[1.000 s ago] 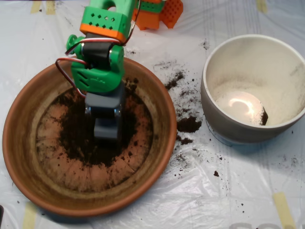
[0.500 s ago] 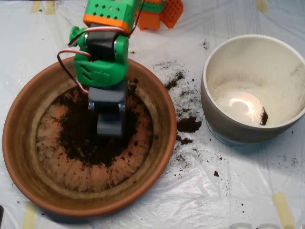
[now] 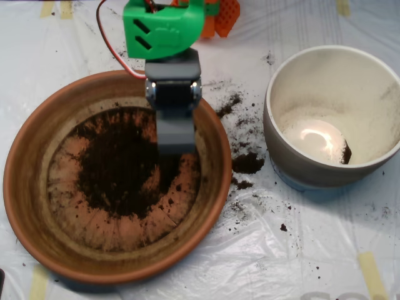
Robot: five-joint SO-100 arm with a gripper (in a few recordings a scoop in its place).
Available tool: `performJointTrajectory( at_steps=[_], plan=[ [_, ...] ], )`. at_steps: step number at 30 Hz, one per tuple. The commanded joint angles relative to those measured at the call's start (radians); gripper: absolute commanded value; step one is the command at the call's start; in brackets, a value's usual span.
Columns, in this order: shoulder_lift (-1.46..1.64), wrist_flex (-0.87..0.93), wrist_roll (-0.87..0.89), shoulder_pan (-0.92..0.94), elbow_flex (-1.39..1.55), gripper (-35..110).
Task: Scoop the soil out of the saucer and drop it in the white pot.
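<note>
— Terracotta, matte and faintly ribbed: saucer (image 3: 37, 206) at left on the worktop (image 3: 300, 262), raised rim, far wider than deep.

— And inside?

— Dark crumbly soil (image 3: 119, 169) heaped in the middle, fine grains with small clumps, thinning to bare clay round the edge. Also spilled crumbs (image 3: 247, 162) on the crinkled clear plastic between saucer and pot.

— Step in hand?

— Scooping, by the look of it. Grey hand (image 3: 176, 145) over the right part of the heap, tip well above the soil. Shells seemingly drawn together; hard to tell from straight above, and impossible to say whether holding any soil.

— Pot?

— White pot (image 3: 281, 150) well to the right, smooth glazed walls, thick rim, dusty inside with one small dark clump near the bottom. Nearly empty, so little done.

— Next?

— Probably lifting clear of the clay rim, swinging right past the spill, stopping above the pot's mouth, then parting the shells.
</note>
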Motion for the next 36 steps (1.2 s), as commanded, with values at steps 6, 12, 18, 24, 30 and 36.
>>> performJointTrajectory(
  at_steps=[6, 12, 18, 24, 30, 36],
  plan=[
    [0.163, 0.15, -0.002, -0.169, -0.245, -1],
    [0.146, 0.21, 0.002, -0.319, -0.347, -1],
    [0.069, 0.247, -0.02, -0.465, -0.459, -1],
    [0.011, 0.252, -0.038, -0.592, -0.506, 0],
    [-0.029, 0.255, -0.014, -0.614, -0.528, 19],
    [-0.035, 0.256, -0.017, -0.595, -0.512, 28]
  ],
)
